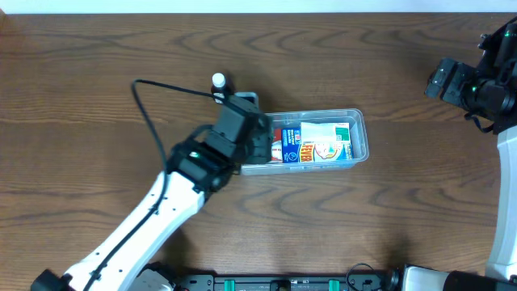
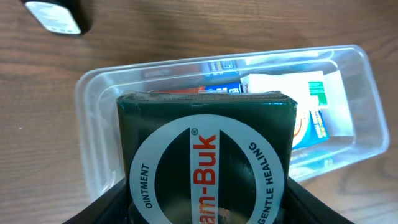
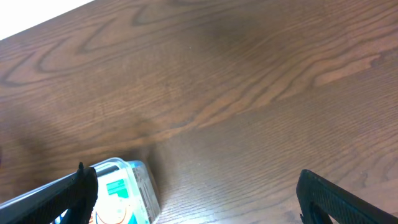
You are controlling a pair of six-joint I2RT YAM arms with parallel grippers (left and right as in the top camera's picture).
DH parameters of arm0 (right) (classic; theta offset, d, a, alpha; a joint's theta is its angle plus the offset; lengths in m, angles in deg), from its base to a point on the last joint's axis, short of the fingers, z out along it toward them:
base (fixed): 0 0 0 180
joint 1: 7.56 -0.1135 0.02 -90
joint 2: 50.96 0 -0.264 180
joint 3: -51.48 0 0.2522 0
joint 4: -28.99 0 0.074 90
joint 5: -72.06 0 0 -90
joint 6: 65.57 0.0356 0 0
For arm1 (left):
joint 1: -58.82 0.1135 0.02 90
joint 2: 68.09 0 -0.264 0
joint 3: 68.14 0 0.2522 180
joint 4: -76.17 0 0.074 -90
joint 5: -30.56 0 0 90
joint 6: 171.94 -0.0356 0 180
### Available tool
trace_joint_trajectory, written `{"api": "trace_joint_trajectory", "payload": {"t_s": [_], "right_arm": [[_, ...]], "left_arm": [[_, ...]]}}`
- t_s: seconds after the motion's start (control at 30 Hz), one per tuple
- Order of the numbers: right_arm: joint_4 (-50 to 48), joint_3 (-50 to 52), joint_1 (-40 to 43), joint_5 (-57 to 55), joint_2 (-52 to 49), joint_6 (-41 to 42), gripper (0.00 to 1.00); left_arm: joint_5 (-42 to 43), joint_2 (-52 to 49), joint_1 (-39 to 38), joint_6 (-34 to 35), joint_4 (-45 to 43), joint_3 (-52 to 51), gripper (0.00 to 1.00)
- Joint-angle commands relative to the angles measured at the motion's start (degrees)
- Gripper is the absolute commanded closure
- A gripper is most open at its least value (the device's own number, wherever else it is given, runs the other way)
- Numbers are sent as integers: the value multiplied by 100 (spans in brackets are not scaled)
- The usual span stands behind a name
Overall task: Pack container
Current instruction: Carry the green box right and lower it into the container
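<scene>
Dark wood-grain surface [image 1: 97,48], with the clear container [image 1: 361,133] lying near its middle.

The left gripper [image 1: 257,137] is clamped on a green ointment box [image 2: 208,162], held at the container's left end; whether the box touches the floor cannot be told. Printed boxes [image 1: 319,143] lie flat inside the container, filling the rest of it. The right gripper [image 3: 199,205] hangs well off to the right, fingers spread wide around nothing.

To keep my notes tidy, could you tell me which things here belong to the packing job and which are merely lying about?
Job: clear plastic container; green ointment box held by left claw; boxes already inside.
Lying about: small white-capped dark item near the container.
</scene>
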Motion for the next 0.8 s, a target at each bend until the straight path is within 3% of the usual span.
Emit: {"api": "trace_joint_trajectory", "payload": {"t_s": [0.0, 0.37, 0.77], "right_arm": [[-2, -22, 42, 42, -15, 61, 1], [0, -22, 42, 42, -15, 61, 1], [-2, -22, 42, 42, -15, 61, 1]], "left_arm": [[-658, -299, -232, 343, -138, 85, 41], [-673, -1292, -317, 551, -339, 85, 41], [-671, -1513, -319, 553, -459, 85, 44]]}}
